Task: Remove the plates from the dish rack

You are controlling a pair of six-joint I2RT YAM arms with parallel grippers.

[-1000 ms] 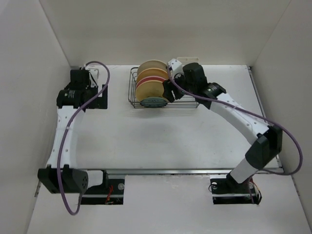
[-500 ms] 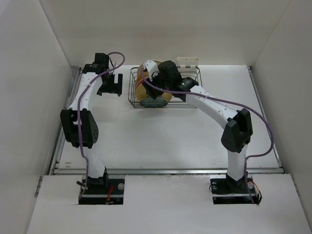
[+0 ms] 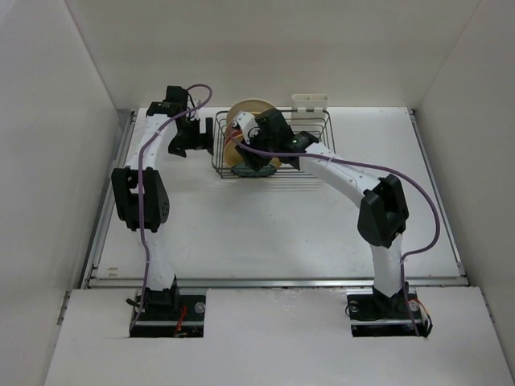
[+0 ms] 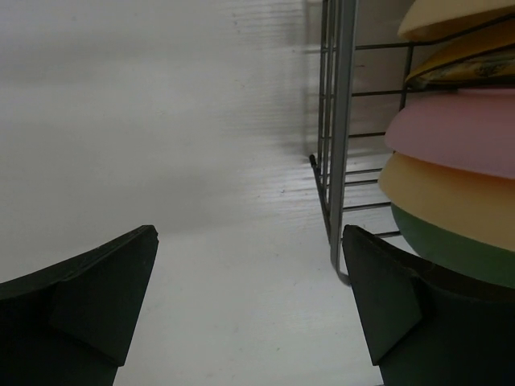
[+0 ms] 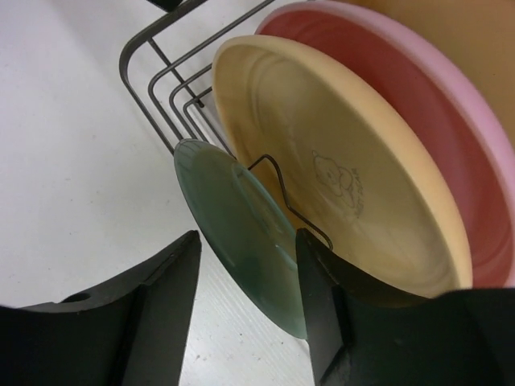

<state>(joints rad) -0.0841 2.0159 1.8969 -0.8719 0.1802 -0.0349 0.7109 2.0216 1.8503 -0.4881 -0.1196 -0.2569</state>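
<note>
Plates [image 3: 245,112] all stand upright in the dish rack [image 3: 315,129]; none out yet. Changed in the last sec: the right arm has shifted a little and come down at the rack's near end. The right tool [image 5: 245,269] now straddles the small teal plate [image 5: 241,225] there, one finger per face. Its jaws are drawing in but not clamped. The wrist view shows a gap btwn the finger on the plate's front face and the plate. The other finger looks v. close to the back; contact can't be told. Behind the teal one stand the peach plate [image 5: 346,185], then the pink plate [image 5: 475,161]. The left arm has also unfolded and come up to the rack's left side. The left tool [image 4: 249,237] hangs fully spread, holding nothing, just beside the wire wall and apart from it. Meaning: first pick is abt to start w/ the teal plate. Probably it needs a firm close, then a lift clear of the divider prong [image 5: 282,185] behind it.
</note>
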